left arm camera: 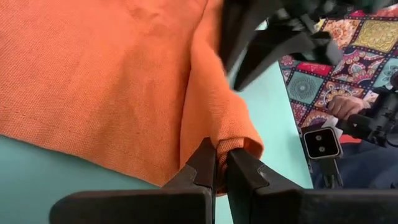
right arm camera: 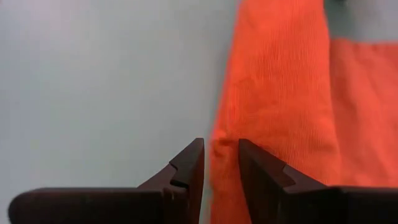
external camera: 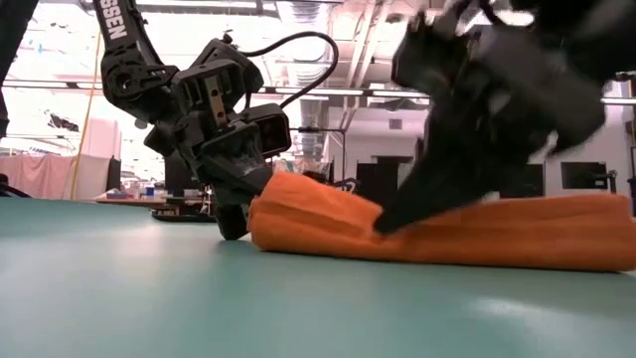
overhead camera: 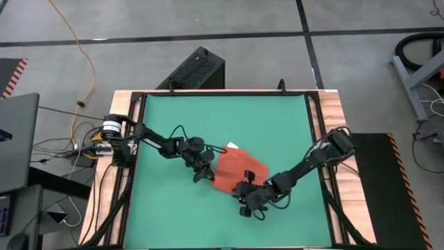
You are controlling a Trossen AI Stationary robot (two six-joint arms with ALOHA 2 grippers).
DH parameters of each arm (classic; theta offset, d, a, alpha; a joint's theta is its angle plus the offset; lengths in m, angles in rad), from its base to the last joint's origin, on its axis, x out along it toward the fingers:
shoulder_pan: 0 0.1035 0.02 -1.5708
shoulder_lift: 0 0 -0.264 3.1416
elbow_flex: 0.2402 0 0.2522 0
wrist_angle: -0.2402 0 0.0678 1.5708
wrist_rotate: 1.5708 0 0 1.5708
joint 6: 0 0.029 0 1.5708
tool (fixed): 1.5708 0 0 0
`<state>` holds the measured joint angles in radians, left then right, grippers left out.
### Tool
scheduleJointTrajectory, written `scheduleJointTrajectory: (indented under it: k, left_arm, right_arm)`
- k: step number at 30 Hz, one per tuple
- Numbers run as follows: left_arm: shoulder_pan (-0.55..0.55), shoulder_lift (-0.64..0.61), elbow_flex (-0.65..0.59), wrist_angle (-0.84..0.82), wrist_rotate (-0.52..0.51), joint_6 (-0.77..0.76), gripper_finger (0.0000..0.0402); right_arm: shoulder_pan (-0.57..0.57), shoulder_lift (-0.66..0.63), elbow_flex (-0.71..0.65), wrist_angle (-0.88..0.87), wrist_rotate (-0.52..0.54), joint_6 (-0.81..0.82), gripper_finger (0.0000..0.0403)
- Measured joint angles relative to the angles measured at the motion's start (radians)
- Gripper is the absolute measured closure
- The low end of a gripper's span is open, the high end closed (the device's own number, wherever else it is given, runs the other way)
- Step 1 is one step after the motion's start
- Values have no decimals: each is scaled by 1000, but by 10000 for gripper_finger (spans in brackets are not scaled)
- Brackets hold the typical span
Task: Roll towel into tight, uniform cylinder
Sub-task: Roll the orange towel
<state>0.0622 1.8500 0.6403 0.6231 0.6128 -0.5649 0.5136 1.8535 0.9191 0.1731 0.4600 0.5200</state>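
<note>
The orange-red towel (overhead camera: 239, 167) lies on the green mat (overhead camera: 277, 118) right of centre, its white tag (overhead camera: 232, 146) at the far edge. Its near part is folded over into a thick roll (external camera: 318, 214), which rests on the mat. My left gripper (overhead camera: 206, 175) is at the roll's left end, shut on the cloth (left arm camera: 221, 169). My right gripper (overhead camera: 243, 193) reaches in from the right at the towel's near edge. Its fingers stand a little apart, with the roll's edge between them (right arm camera: 221, 163). My left gripper pinches the left end of the rolled fold (left arm camera: 225, 148) between its two fingers, several layers of cloth. It comes from the table's left, slanting down. That end sits low on the mat. My right gripper has the roll's near edge (right arm camera: 225, 146) between its fingers. It slants down from the table's right side. The cloth fills most of the gap. The roll dips where the fingers (external camera: 386, 224) meet it, and it stays on the mat.
Bare green mat surrounds the towel on all sides inside the wooden table frame (overhead camera: 331, 118). A black box (overhead camera: 198, 69) stands beyond the far edge. The left wrist view shows a person's hand (left arm camera: 345, 106) and a small camera (left arm camera: 321, 143) past the table.
</note>
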Motion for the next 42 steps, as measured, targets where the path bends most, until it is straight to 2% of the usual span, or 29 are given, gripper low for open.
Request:
scheduleJointTrajectory:
  k: [7, 14, 29, 38, 42]
  left_arm:
    - [-2, 0, 0, -11, -1, 6, 399]
    - [-3, 0, 0, -25, -12, 8, 399]
    - [-28, 0, 0, -46, -15, 7, 399]
    - [-25, 0, 2, -53, 48, -28, 399]
    - [-28, -1, 0, -67, 59, 34, 398]
  right_arm:
    - [18, 7, 0, 29, -3, 11, 283]
    - [27, -24, 0, 1, 91, 5, 283]
    - [-28, 2, -1, -54, 66, 62, 283]
    - [-17, 87, 4, -35, 80, 171, 283]
    - [-11, 106, 3, -15, 74, 184, 283]
